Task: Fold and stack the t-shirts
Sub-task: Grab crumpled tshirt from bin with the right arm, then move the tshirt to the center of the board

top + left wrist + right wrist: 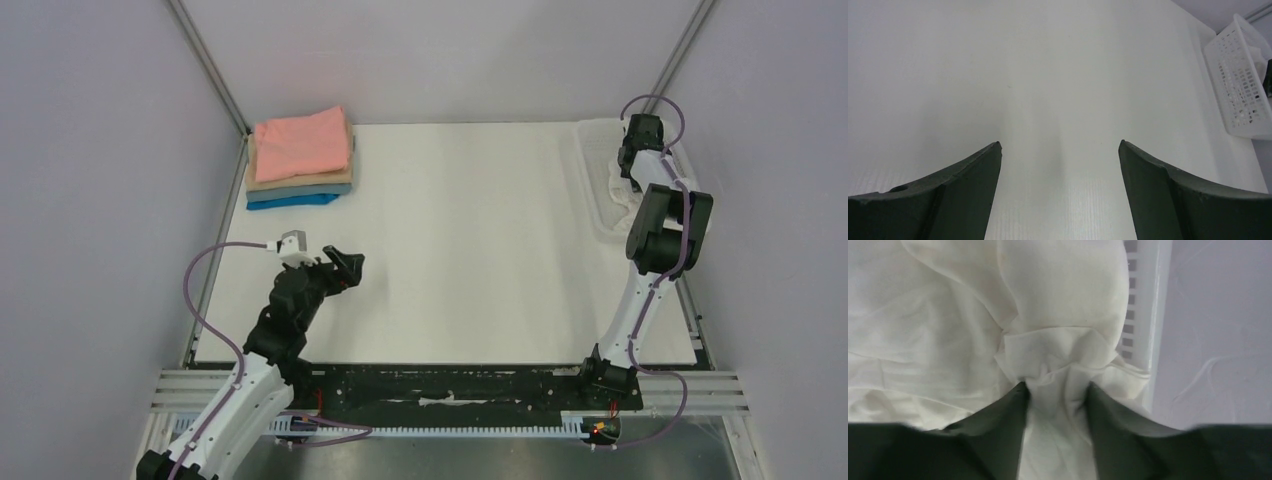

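Note:
A white t-shirt [948, 315], thin and wrinkled, lies crumpled in the white mesh basket [592, 140] at the far right. My right gripper [1055, 385] reaches down into it, jaws drawn in on a bunched fold of the cloth that fills the gap between them. In the top view that gripper [627, 172] is over the basket. Folded t-shirts are stacked at the far left corner: salmon pink [300, 142] on top, tan [300, 182] under it, bright blue [290, 201] at the bottom. My left gripper [1060, 145] hovers open over bare table, nothing between its fingers.
The basket [1238, 80] shows at the right edge of the left wrist view. Its slotted wall [1148, 315] stands just right of the gripped fold. Grey walls and metal posts close in the white table [460, 230]. The left gripper [345, 268] is near the table's left front.

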Controlling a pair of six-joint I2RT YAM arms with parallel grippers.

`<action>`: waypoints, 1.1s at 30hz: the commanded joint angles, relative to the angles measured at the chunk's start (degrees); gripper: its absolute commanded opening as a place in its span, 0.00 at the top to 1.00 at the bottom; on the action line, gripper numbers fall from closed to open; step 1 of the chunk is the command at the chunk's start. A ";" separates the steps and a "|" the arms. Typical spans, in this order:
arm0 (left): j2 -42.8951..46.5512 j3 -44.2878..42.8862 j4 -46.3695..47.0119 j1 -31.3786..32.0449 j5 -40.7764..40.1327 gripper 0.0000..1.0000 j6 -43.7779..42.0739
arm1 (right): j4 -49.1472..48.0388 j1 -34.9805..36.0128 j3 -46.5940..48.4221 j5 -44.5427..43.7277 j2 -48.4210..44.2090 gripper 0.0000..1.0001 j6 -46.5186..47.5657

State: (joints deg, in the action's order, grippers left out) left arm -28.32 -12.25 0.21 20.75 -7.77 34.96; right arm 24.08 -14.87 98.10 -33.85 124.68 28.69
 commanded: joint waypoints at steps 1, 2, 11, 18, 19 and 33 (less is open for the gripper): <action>0.67 -0.58 3.40 0.10 -1.98 0.08 0.54 | -2.30 -0.19 0.16 4.31 -0.37 0.74 -3.54; 0.86 -0.43 3.40 0.08 -2.13 0.08 0.51 | -2.87 -0.21 0.12 0.86 -1.12 0.85 -4.23; 2.63 -0.05 3.13 0.12 -1.70 0.08 0.77 | -5.08 1.89 -0.06 1.90 -16.60 1.00 -11.15; 3.35 -0.43 2.51 0.08 0.09 0.08 0.77 | -6.56 13.49 0.10 10.87 -33.94 1.00 -18.04; 3.54 -0.61 2.19 0.07 0.64 0.08 0.78 | -7.29 14.48 -0.15 14.77 -36.24 1.00 -19.92; 10.30 -2.37 -2.35 0.10 2.48 0.08 1.54 | -15.59 39.12 -3.14 54.71 -43.74 1.00 -33.02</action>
State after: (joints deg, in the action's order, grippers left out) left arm -19.40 -12.27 -0.19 20.78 -5.41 34.98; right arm 12.86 18.48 99.20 13.47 82.59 -1.28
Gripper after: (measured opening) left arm 0.921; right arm 0.051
